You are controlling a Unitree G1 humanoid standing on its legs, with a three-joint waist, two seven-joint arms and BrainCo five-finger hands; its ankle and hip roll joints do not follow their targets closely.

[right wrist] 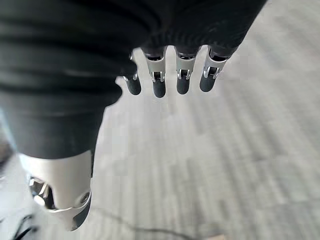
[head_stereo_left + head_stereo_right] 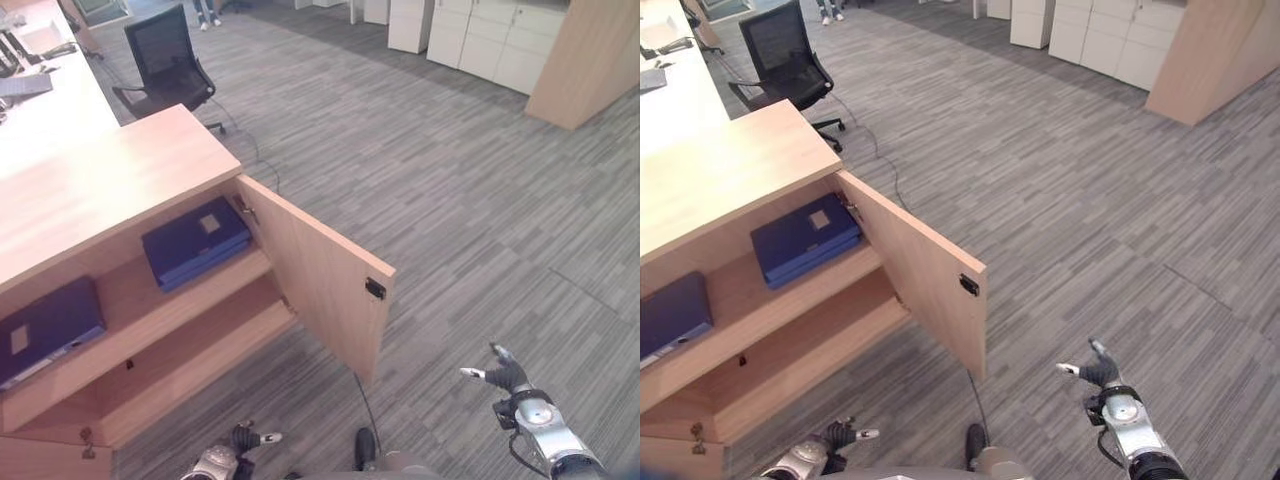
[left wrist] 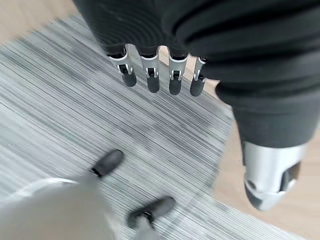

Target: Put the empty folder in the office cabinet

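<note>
A low wooden office cabinet [image 2: 120,180] stands at the left with its door [image 2: 320,275] swung open. On its upper shelf lies a dark blue folder [image 2: 196,241] with a pale label, and a second blue folder [image 2: 48,328] lies further left on the same shelf. My left hand [image 2: 238,448] hangs low near the cabinet's front, open and holding nothing. My right hand [image 2: 505,375] hangs over the carpet to the right of the door, fingers [image 1: 159,80] relaxed and empty.
The cabinet's lower shelf [image 2: 190,360] is bare. A black office chair [image 2: 168,62] stands behind the cabinet beside a long desk [image 2: 40,100]. White cabinets [image 2: 490,35] and a wooden unit [image 2: 590,60] line the far right. Grey carpet [image 2: 450,200] spreads between them.
</note>
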